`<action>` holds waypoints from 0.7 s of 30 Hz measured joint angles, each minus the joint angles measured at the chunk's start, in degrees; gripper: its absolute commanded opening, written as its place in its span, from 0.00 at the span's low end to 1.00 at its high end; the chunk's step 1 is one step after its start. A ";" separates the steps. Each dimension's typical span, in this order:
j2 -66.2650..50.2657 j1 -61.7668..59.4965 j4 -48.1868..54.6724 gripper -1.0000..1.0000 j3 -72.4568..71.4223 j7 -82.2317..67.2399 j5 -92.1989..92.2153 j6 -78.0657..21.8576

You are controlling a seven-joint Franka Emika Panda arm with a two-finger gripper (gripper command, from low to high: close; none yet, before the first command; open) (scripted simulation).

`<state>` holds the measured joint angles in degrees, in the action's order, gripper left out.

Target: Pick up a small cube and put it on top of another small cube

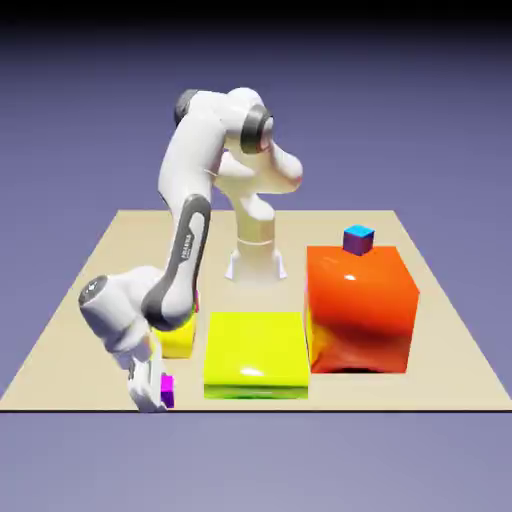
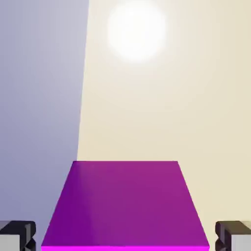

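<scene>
While the arm bends low over the near corner of the tabletop (image 1: 90,300) at the exterior view's left, the gripper (image 1: 157,392) is open around the small cube (image 1: 167,388), magenta top, purple sides, at the tabletop's front edge. Hand view: magenta cube face (image 2: 127,203) lies between both fingertips (image 2: 17,235), tabletop beyond. Yellow slab (image 1: 256,350) lies just right of the gripper; large orange block (image 1: 360,310) further right carries a blue-topped purple cube (image 1: 358,239). A smaller yellow block (image 1: 180,338) sits partly hidden behind the arm.
</scene>
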<state>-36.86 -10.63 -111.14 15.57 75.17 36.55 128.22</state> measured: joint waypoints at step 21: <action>43.60 -2.61 -28.37 0.00 -0.29 -23.93 -34.88 -16.89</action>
<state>6.74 -13.24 -139.51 15.28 51.24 1.67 111.33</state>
